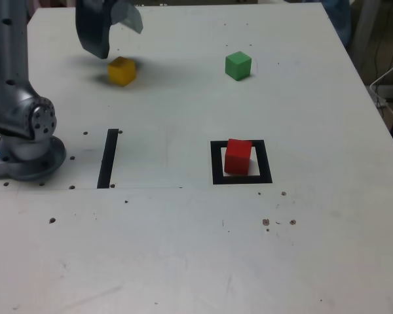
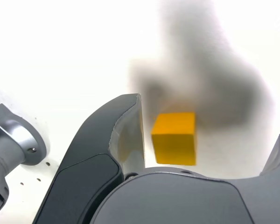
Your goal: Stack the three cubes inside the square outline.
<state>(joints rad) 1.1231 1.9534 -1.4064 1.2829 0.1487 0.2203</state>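
Note:
A red cube (image 1: 238, 156) sits inside the black square outline (image 1: 216, 163) near the table's middle. The yellow cube (image 1: 122, 70) rests on the table left of centre in the exterior view, and the green cube (image 1: 238, 65) lies apart just right of centre. My gripper (image 1: 118, 33) hangs just above the yellow cube with its jaws spread wide and nothing held. In the wrist view the yellow cube (image 2: 175, 138) lies on the table between the two dark fingers (image 2: 126, 135), closer to one of them, under the gripper (image 2: 210, 140).
The arm's grey base (image 1: 26, 147) stands at the exterior view's left edge. A straight black strip (image 1: 108, 157) is marked beside it. Small dark specks dot the white table (image 1: 183, 248).

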